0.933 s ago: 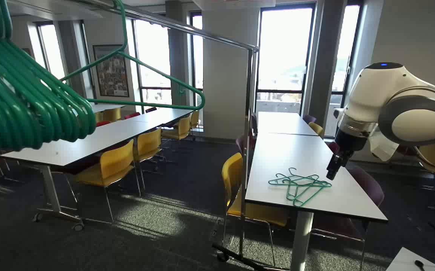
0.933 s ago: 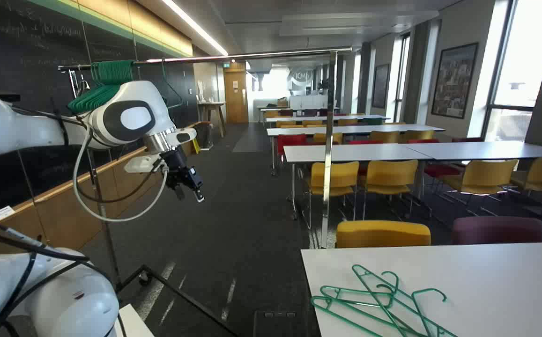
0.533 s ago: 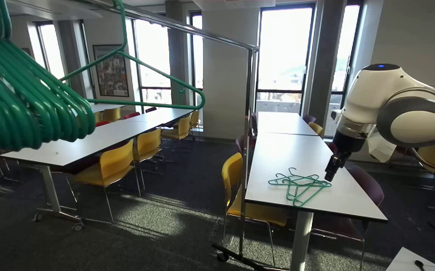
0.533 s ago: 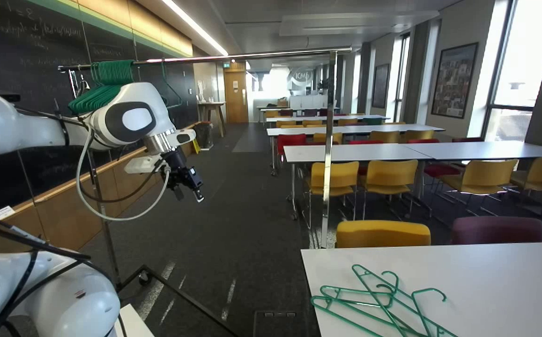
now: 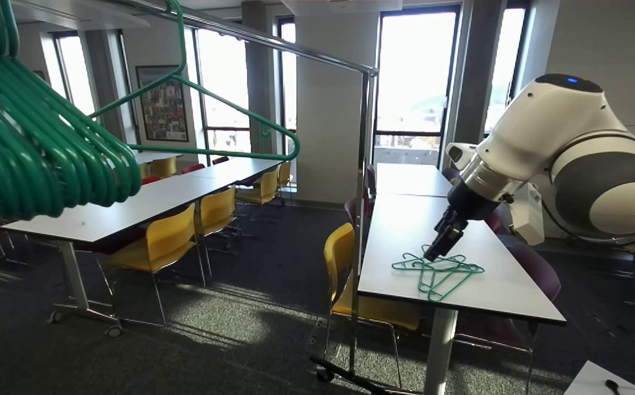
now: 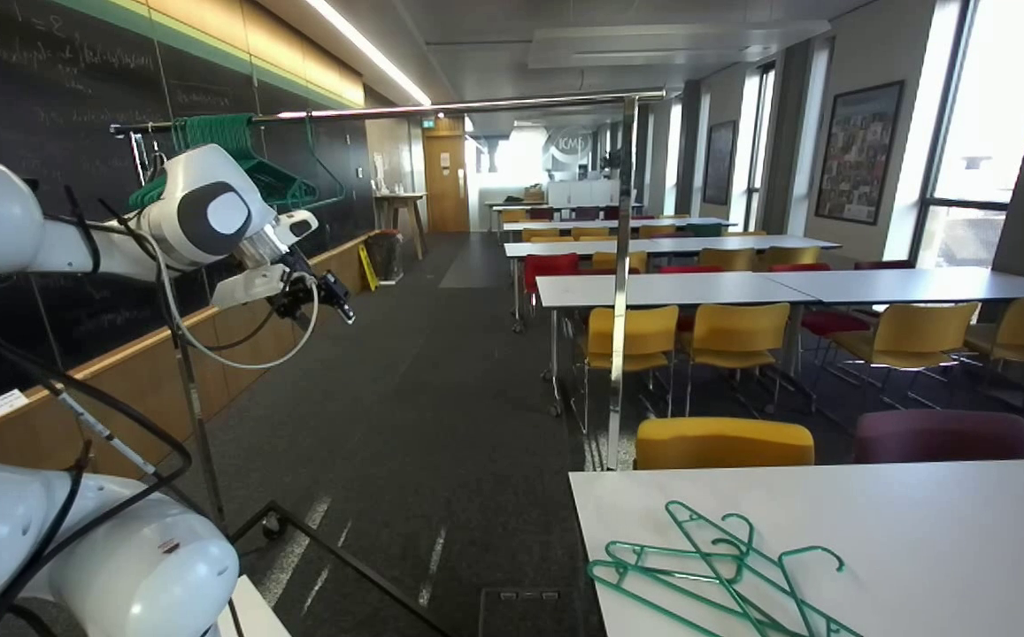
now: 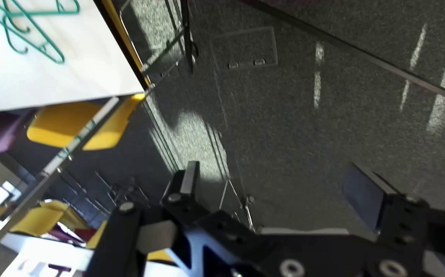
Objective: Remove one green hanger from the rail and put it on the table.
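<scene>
Wrist view: the gripper (image 7: pixel 278 182) is spread wide, dark floor (image 7: pixel 284 115) showing through the gap, while a corner of the white table (image 7: pixel 103 73) juts in at upper left. In an exterior view the green hanger (image 5: pixel 175 75) hangs by its hook from the rail (image 5: pixel 279 43), with a tightly packed bunch of hangers (image 5: pixel 37 153) further left. In an exterior view loose hangers (image 6: pixel 728 578) lie crossed over each other on the table, close to its left edge and near the corner by the rail's post (image 6: pixel 620 292); the gripper is in the air, well out past that edge, and the green hanger also hangs beyond it.
</scene>
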